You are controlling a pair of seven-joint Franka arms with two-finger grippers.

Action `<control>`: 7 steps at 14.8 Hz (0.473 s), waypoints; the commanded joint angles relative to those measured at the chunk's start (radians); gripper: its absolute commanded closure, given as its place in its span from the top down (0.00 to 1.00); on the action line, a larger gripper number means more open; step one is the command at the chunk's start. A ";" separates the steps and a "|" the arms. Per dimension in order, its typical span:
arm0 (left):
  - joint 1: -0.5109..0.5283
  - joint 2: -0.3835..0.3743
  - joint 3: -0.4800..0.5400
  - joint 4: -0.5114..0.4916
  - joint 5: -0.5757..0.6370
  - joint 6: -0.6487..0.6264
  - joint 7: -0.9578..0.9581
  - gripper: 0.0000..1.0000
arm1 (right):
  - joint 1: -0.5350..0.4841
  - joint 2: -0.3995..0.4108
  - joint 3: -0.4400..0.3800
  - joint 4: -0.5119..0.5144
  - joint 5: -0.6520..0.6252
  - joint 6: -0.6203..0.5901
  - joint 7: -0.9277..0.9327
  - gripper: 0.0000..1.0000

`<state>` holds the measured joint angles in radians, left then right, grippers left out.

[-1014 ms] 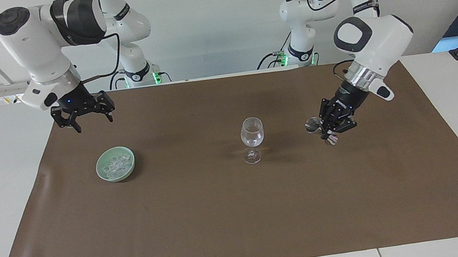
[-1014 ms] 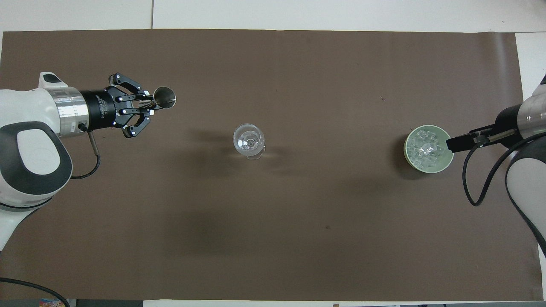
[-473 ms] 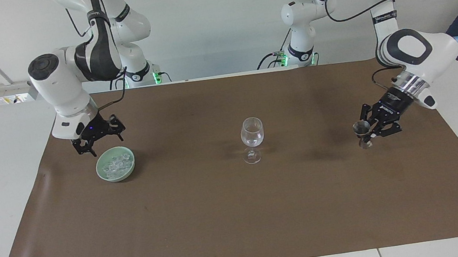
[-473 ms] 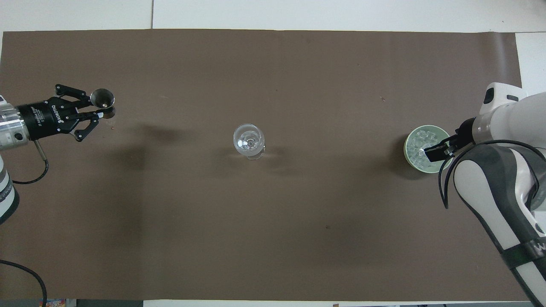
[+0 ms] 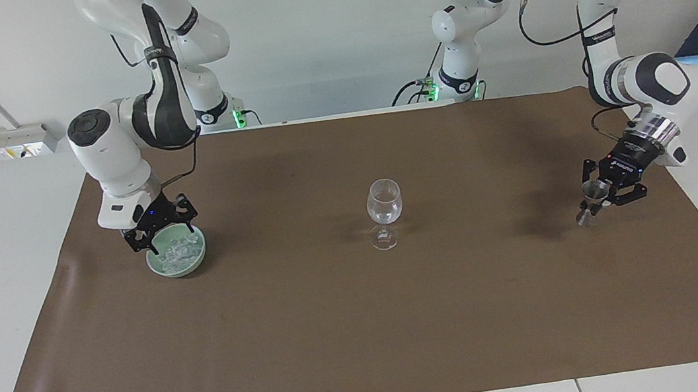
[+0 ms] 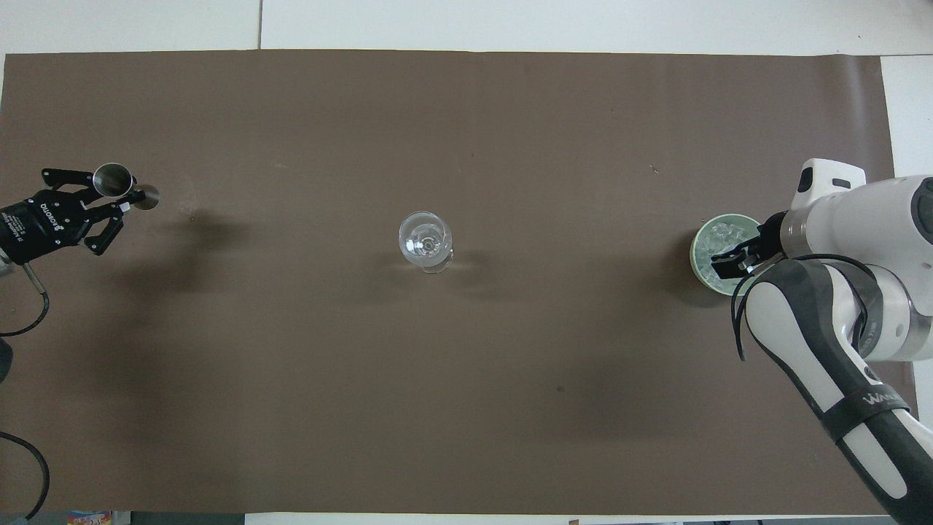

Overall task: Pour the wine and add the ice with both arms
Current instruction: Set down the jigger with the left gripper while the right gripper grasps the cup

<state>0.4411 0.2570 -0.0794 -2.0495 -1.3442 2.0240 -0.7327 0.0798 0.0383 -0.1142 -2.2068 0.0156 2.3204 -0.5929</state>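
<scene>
My right gripper (image 5: 158,241), fingers spread, hangs over the ice (image 5: 177,251) in the green bowl (image 5: 196,263); I should straddle one cube squarely before closing. My left gripper (image 5: 604,199) is clamped on the metal jigger (image 5: 591,198) (wine glass (image 5: 384,211) mid-mat).

White jointed arms (image 5: 117,151), black cables, silver wrists.
</scene>
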 commanded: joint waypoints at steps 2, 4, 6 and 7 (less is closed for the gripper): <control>0.057 0.050 -0.014 -0.035 -0.120 -0.050 0.082 0.00 | -0.026 0.035 0.007 -0.028 0.015 0.066 -0.022 0.80; 0.062 0.048 -0.014 -0.078 -0.177 -0.045 0.105 0.00 | -0.029 0.052 0.007 -0.028 0.015 0.074 -0.022 0.73; 0.051 0.051 -0.014 -0.095 -0.223 -0.032 0.107 0.00 | -0.037 0.058 0.007 -0.028 0.017 0.074 -0.021 0.69; 0.051 0.056 -0.014 -0.097 -0.233 -0.028 0.107 0.00 | -0.037 0.058 0.007 -0.028 0.023 0.074 -0.021 0.68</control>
<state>0.4853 0.3202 -0.0846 -2.1235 -1.5283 2.0004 -0.6435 0.0578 0.0974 -0.1145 -2.2259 0.0169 2.3767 -0.5929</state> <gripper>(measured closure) 0.789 0.286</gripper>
